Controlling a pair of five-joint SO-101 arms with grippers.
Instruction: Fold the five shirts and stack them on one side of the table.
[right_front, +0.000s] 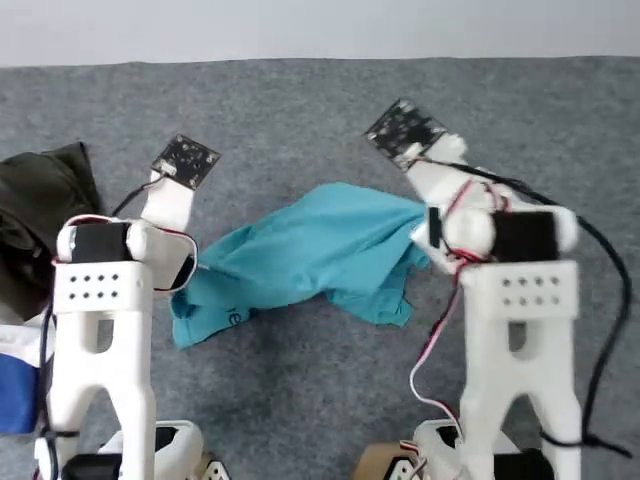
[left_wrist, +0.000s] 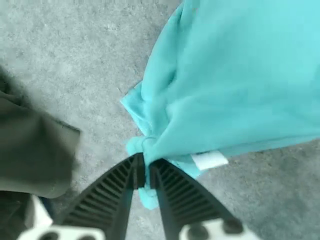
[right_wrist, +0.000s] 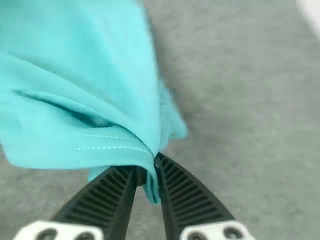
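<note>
High view: a teal shirt lies across the middle of the grey table, stretched between two white arms. Its left end is at the left arm and its right end is at the right arm, while a loose fold droops toward the near side. A dark garment sits bunched at the far left edge, well apart from the teal shirt, and a blue and white cloth lies nearer along the same edge. Left wrist view: the left gripper is clamped on a gathered corner of the teal shirt — its two ribbed black fingers meet with only a pinch of fabric between them. A small white label shows at the shirt's hem just beside the grip. The dark garment lies on the grey table to one side, not touching the shirt. Right wrist view: the right gripper is likewise pinched onto an edge of the teal shirt, with a stitched hem bunching right at the fingertips. From there the cloth hangs away in folds above the grey table.
</note>
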